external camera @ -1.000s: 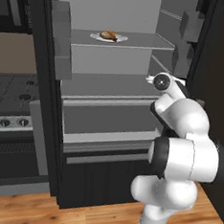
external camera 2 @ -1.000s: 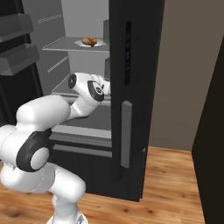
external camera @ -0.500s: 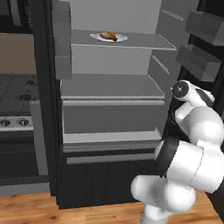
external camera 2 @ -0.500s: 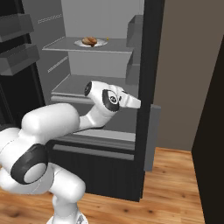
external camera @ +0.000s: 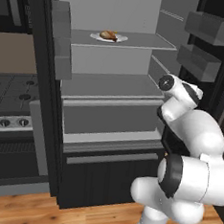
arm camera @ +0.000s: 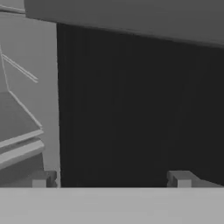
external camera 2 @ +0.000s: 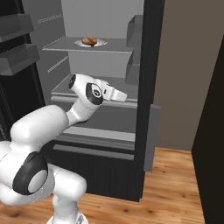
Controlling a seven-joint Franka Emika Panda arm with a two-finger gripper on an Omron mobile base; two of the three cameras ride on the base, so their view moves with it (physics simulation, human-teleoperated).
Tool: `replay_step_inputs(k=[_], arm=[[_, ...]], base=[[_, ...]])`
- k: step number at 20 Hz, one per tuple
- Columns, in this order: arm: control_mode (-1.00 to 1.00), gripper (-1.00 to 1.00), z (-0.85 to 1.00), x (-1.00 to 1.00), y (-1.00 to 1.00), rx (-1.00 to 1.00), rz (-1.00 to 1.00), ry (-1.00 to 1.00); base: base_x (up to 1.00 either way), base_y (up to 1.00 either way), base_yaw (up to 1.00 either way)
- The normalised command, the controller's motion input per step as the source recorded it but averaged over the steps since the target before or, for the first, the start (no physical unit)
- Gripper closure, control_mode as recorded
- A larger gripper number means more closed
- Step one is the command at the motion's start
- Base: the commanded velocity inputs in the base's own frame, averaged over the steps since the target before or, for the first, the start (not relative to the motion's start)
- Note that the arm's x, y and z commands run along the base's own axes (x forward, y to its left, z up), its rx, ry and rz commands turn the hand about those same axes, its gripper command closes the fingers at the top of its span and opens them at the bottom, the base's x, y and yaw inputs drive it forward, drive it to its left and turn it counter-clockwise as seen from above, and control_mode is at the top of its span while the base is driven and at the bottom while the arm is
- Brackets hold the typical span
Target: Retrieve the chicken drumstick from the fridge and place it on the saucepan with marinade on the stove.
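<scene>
The gripper (arm camera: 111, 179) stood nearest of all, its two light grey fingertips (arm camera: 181, 178) spread wide apart with nothing between them, facing the black inner face of the fridge (external camera: 109, 113) door at close range. In the right base view the hand (external camera 2: 114, 94) pointed toward that door's inner edge, level with the fridge's lower shelf and well below the upper one.

The fridge stood open, both of its doors swung out. Each door carried two grey bins (external camera: 207, 28) in view, stacked one above the other. Inside, two light grey shelves (external camera: 111, 85) were visible, with one drawer front beneath the lower shelf.

To the left of the fridge sat the stove (external camera: 9, 105), with three silver-black knobs (external camera: 6, 122) showing along its front edge and dark grates above them.

Farthest back, on the fridge's upper shelf, lay one white round plate (external camera: 121, 38), and on it rested the single chicken drumstick (external camera: 109, 35), golden-brown, toward the left half of that shelf and well apart from the gripper.
</scene>
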Motion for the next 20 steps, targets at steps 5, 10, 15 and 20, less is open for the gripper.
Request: replay_step_inputs(k=[5,10,15,20], arm=[[-1.00,-1.00,0.70,-0.22,0.97,0.01,0.41,0.27],[-1.00,-1.00,0.59,-0.17,0.82,0.04,0.53,0.32],[-1.00,-1.00,0.06,-0.19,0.71,0.11,0.53,0.22],[-1.00,-1.00,-0.05,-0.14,0.27,0.15,0.11,-0.05]], base=[[0.00,0.00,0.00],[0.00,0.00,0.00],[0.00,0.00,0.00],[0.00,0.00,0.00]])
